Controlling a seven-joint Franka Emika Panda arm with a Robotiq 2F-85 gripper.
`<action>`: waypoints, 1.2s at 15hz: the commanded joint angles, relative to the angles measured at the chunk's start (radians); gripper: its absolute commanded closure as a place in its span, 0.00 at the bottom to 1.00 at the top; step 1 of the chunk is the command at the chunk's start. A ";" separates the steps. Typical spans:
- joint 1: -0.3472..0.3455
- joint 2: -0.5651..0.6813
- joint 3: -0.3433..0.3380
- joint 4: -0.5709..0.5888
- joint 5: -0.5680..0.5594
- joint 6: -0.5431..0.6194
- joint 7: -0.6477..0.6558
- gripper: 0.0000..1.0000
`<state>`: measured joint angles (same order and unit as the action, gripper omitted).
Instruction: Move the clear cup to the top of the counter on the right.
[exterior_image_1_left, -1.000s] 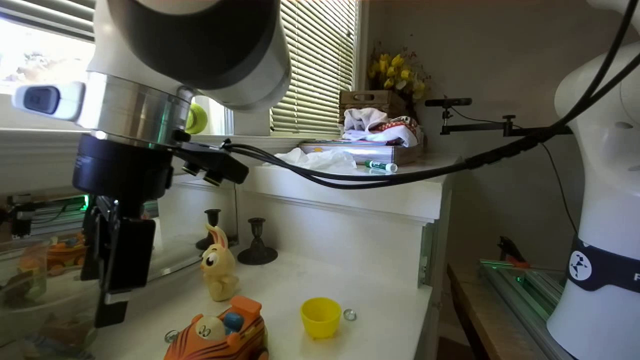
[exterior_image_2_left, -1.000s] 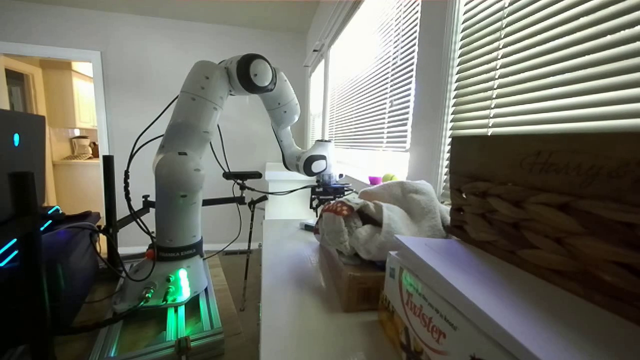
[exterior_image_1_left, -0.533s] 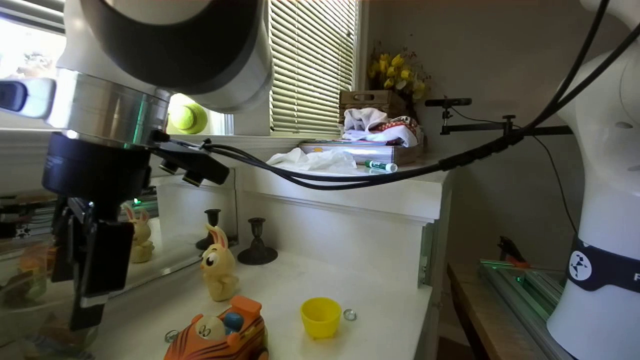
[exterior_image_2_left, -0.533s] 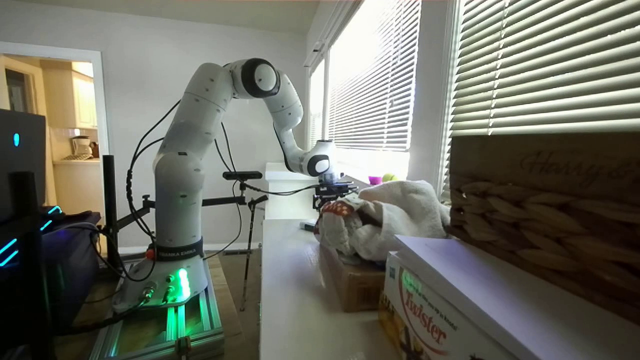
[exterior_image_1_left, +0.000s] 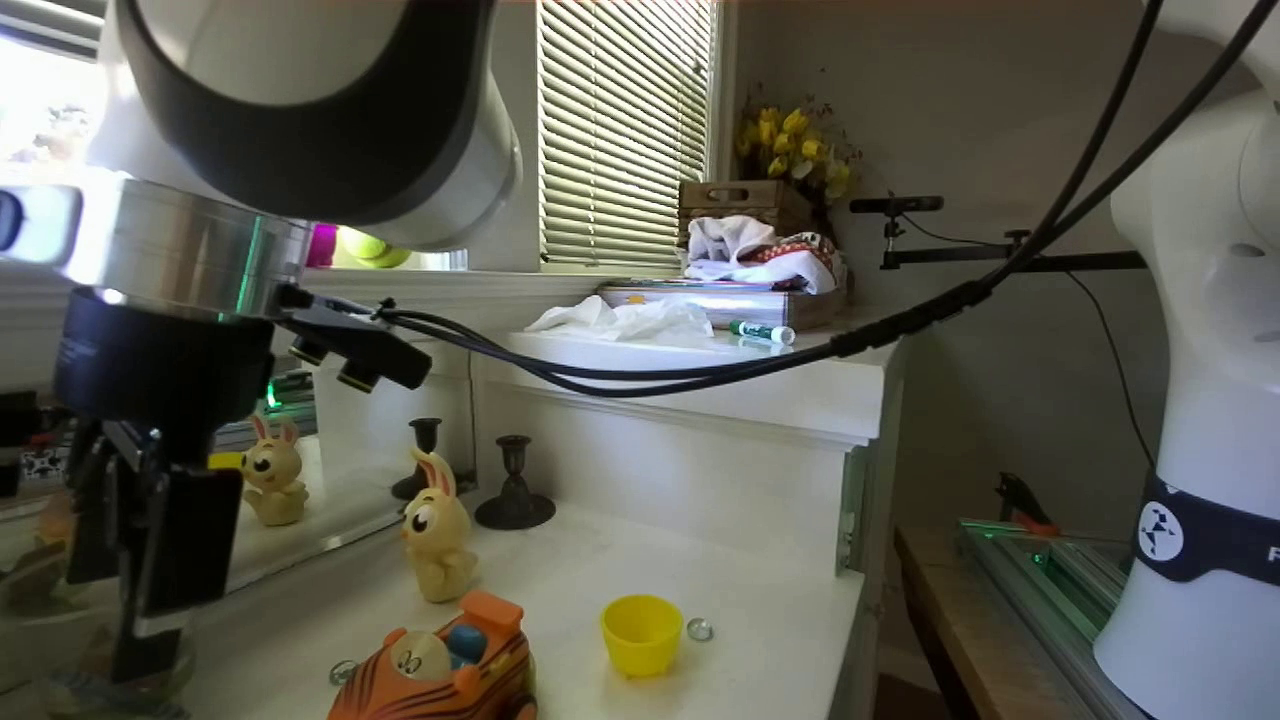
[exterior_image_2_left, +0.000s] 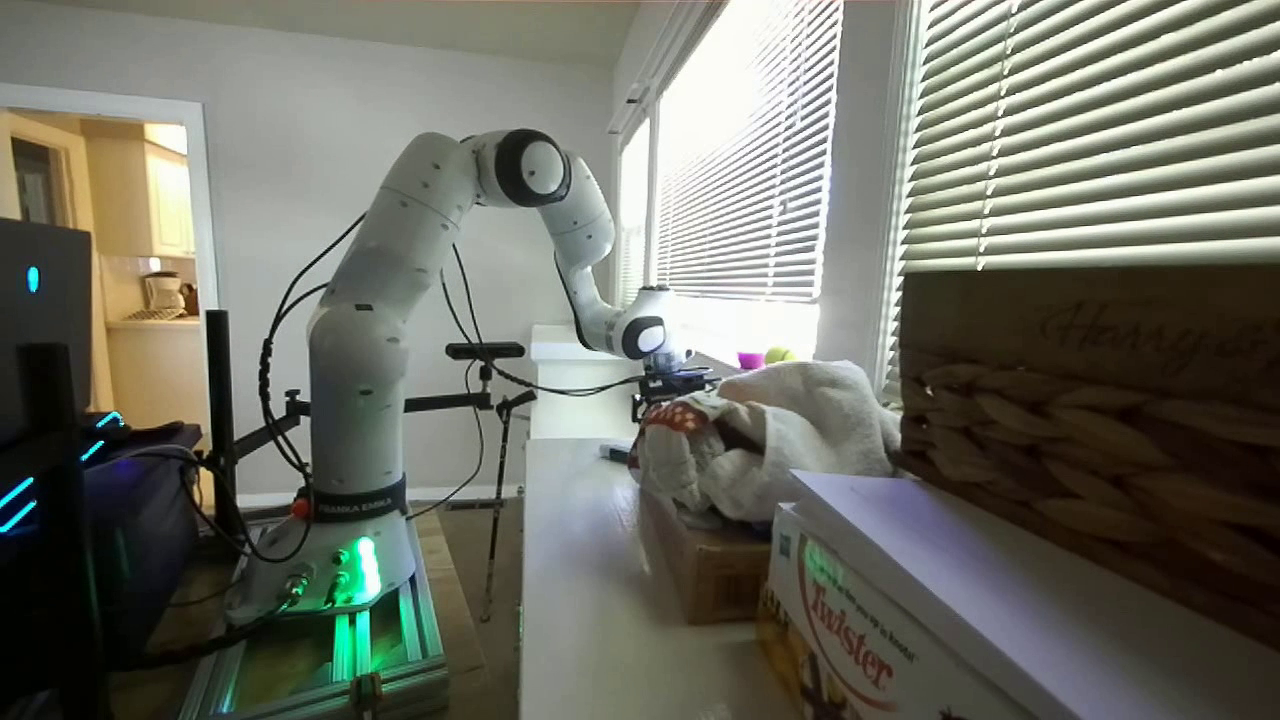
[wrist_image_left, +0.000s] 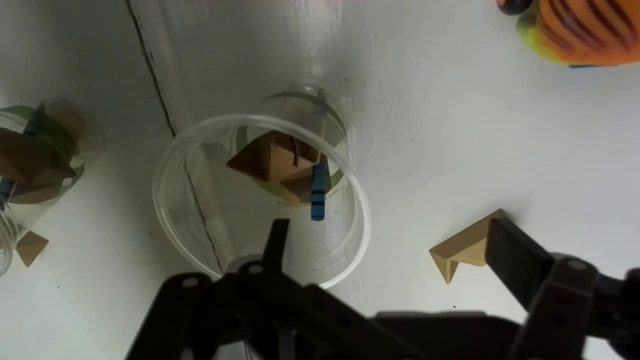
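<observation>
The black two-fingered gripper (wrist_image_left: 392, 240), jaws wide apart and holding nothing, hangs farther from the tall white counter block (exterior_image_1_left: 660, 480) than a second ago and slightly lower, nearing the see-through, plastic-looking tumbler (wrist_image_left: 260, 200) upright on the low white worktop (wrist_image_left: 425, 175). In the wrist view one jaw overlaps the tumbler's rim; contact cannot be told. This looks like lining up the grasp; lifting and carrying remain.

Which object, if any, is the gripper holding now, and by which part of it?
Nothing: the wrist view shows the gripper open, its fingers wide apart, not closed on the clear cup.
</observation>
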<state>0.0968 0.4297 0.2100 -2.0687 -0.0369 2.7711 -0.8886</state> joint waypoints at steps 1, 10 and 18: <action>-0.025 0.040 0.021 0.040 -0.042 0.017 -0.017 0.00; -0.034 0.061 0.028 0.056 -0.044 0.023 -0.041 0.70; -0.035 0.063 0.024 0.062 -0.051 0.032 -0.049 0.98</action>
<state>0.0791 0.4694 0.2195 -2.0297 -0.0466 2.7912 -0.9317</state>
